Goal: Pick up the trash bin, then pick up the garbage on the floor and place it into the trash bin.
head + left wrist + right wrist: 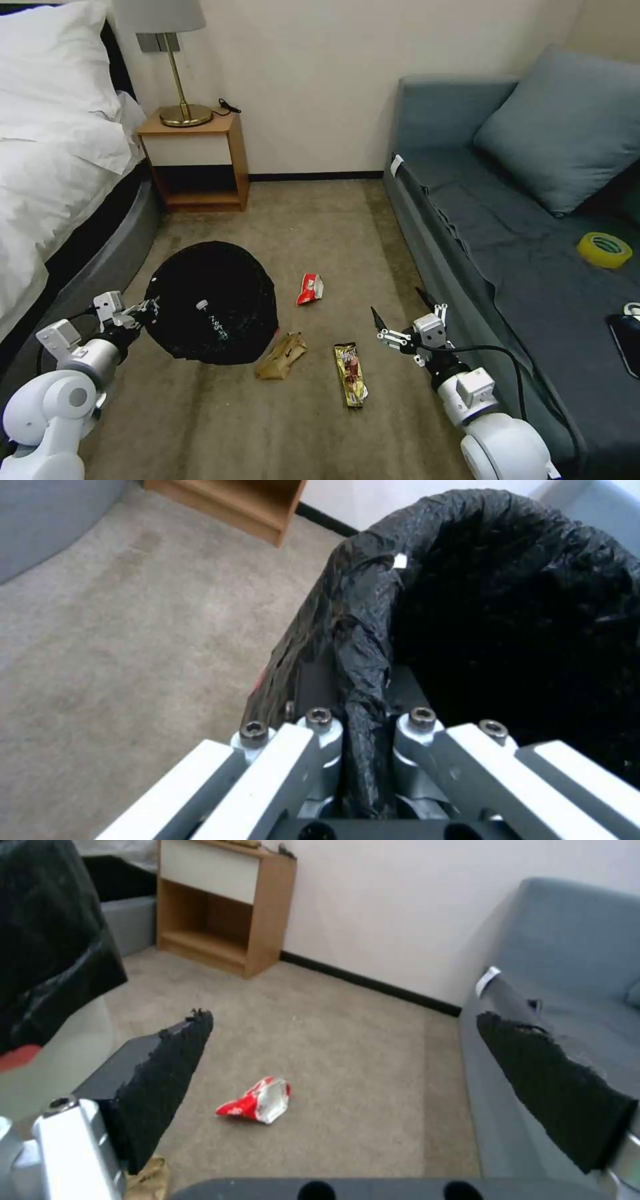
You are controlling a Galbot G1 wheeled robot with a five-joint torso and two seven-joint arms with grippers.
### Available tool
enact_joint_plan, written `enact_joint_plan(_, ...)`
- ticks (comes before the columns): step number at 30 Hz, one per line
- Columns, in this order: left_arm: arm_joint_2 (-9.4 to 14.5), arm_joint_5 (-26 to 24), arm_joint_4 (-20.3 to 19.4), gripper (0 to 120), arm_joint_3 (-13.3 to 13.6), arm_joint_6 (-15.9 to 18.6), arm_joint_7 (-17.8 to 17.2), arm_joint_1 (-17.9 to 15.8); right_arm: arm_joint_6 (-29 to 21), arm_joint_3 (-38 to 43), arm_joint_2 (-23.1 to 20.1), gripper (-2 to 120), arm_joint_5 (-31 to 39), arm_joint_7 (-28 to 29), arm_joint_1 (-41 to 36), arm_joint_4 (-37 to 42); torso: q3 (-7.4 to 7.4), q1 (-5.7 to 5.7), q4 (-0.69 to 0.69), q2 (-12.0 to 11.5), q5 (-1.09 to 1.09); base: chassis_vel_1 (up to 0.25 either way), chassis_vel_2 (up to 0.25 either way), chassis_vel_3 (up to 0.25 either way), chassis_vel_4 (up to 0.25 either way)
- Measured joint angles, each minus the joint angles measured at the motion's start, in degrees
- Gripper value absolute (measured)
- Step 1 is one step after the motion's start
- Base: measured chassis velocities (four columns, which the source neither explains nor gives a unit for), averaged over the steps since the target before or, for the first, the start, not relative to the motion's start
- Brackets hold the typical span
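Pinching the crinkled black-bagged trash bin (pixel 212 303) rim, left gripper (pixel 363 720) fingers clamped, right gripper (pixel 407 319) fingers spread.

Both arms: glossy white rounded shells w/ round joint caps, then silver-grey metal wrist cylinders. Left gripper (pixel 148 309): white blocky housing, white flat link bars, silver pivots w/ dark hex-socket screws (pixel 319 715), black base plate w/ holes. Right gripper (pixel 400 312): white boxy body, small white links, two black wedge fingers (pixel 167 1075) w/ rough, frayed-looking pads. Black cable (pixel 493 353) loops off right wrist; another black cable by left wrist.
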Motion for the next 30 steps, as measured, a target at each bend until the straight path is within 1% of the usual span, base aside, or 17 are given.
enact_joint_plan(6,0.2,0.0,0.2,4,0.3,0.0,0.1,-0.2,0.0,-1.6,-1.2,100,1.0,0.7,1.6,-2.4,0.0,0.0,-0.01,0.0,0.0,-0.021,0.031,0.019,-0.023)
enact_joint_plan(8,0.2,0.0,0.2,4,0.4,0.0,0.2,-0.2,-0.1,-2.6,-2.5,100,2.0,1.3,2.6,-3.6,0.0,0.0,-0.01,0.0,0.0,0.0,0.0,0.0,0.0)
enact_joint_plan(10,0.2,0.1,0.1,4,0.7,-0.1,0.5,-0.1,-1.3,-4.9,-5.9,100,4.9,3.0,5.0,-5.8,0.0,0.0,0.02,0.0,0.0,0.0,0.0,0.0,0.0)
enact_joint_plan(11,0.1,0.3,0.1,4,0.9,-0.1,0.6,0.0,-2.2,-7.3,-8.4,100,8.0,4.6,7.1,-7.6,-0.01,0.0,-0.01,0.0,-0.01,0.0,0.0,0.0,0.0)
enact_joint_plan(12,0.0,0.6,-0.1,4,1.2,-0.3,0.8,0.1,-3.0,-9.2,-10.0,100,11.2,5.8,9.1,-9.1,0.0,0.0,0.01,0.0,-0.01,0.0,0.0,0.0,0.0)
enact_joint_plan(13,-0.2,1.0,-0.2,4,1.5,-0.5,1.1,0.3,-4.1,-12.0,-11.7,100,15.9,7.1,11.8,-11.3,0.0,0.0,-0.02,0.0,0.01,0.0,0.0,0.0,0.0)
enact_joint_plan(14,-0.2,1.0,-0.2,4,1.5,-0.5,1.1,0.3,-4.1,-12.0,-11.7,100,15.9,7.1,11.8,-11.3,0.0,0.0,-0.02,0.0,0.01,0.0,0.0,0.0,0.0)
enact_joint_plan(15,-0.4,1.3,-0.4,4,1.9,-0.7,1.3,0.5,-4.8,-15.6,-13.3,100,21.1,8.4,15.8,-13.9,0.0,0.0,-0.02,0.0,0.01,0.0,0.0,0.0,0.0)
enact_joint_plan(18,-0.9,1.7,-0.4,4,2.7,-1.0,1.6,0.6,-5.9,-23.8,-15.1,100,30.4,10.6,25.6,-19.7,0.0,0.0,0.01,0.0,0.0,0.0,0.0,0.0,0.0)
enact_joint_plan(19,-0.9,1.7,-0.4,4,2.7,-1.0,1.6,0.6,-5.9,-23.8,-15.1,100,30.4,10.6,25.6,-19.7,0.0,0.0,0.01,0.0,0.0,0.0,0.0,0.0,0.0)
enact_joint_plan(20,-1.0,1.7,-0.4,4,2.9,-1.1,1.8,0.5,-6.5,-27.3,-15.3,100,34.6,11.4,29.5,-22.6,0.0,0.0,0.01,0.0,0.0,0.0,0.0,0.0,0.0)
enact_joint_plan(23,-0.9,1.5,-0.2,4,3.0,-1.2,2.2,-0.1,-8.4,-35.6,-12.8,100,44.2,11.5,40.2,-35.0,0.01,0.0,0.01,0.0,-0.01,0.0,0.0,0.0,0.0)
enact_joint_plan(24,-0.9,1.5,-0.2,4,3.0,-1.2,2.2,-0.1,-8.4,-35.6,-12.8,100,44.2,11.5,40.2,-35.0,0.01,0.0,0.01,0.0,-0.01,0.0,0.0,0.0,0.0)
enact_joint_plan(26,-0.4,0.8,0.5,4,2.0,-1.2,2.5,-0.3,-11.6,-37.7,-10.3,100,48.2,11.1,44.0,-41.4,0.01,0.0,0.01,0.0,0.0,0.0,0.0,0.0,0.0)
enact_joint_plan(27,-0.1,0.6,0.8,4,1.5,-1.2,2.7,-0.3,-14.2,-38.1,-9.8,100,49.3,10.6,44.9,-43.0,0.0,0.0,0.01,0.0,0.01,0.0,0.0,0.0,0.0)
enact_joint_plan(28,-0.1,0.6,0.8,4,1.5,-1.2,2.7,-0.3,-14.2,-38.1,-9.8,100,49.3,10.6,44.9,-43.0,0.0,0.0,0.01,0.0,0.01,0.0,0.0,0.0,0.0)
enact_joint_plan(30,0.4,0.3,1.5,4,0.7,-1.3,3.1,-0.3,-19.3,-39.3,-9.9,100,52.3,9.9,46.1,-44.7,0.0,0.0,0.01,0.0,-0.01,0.0,0.0,0.0,0.0)
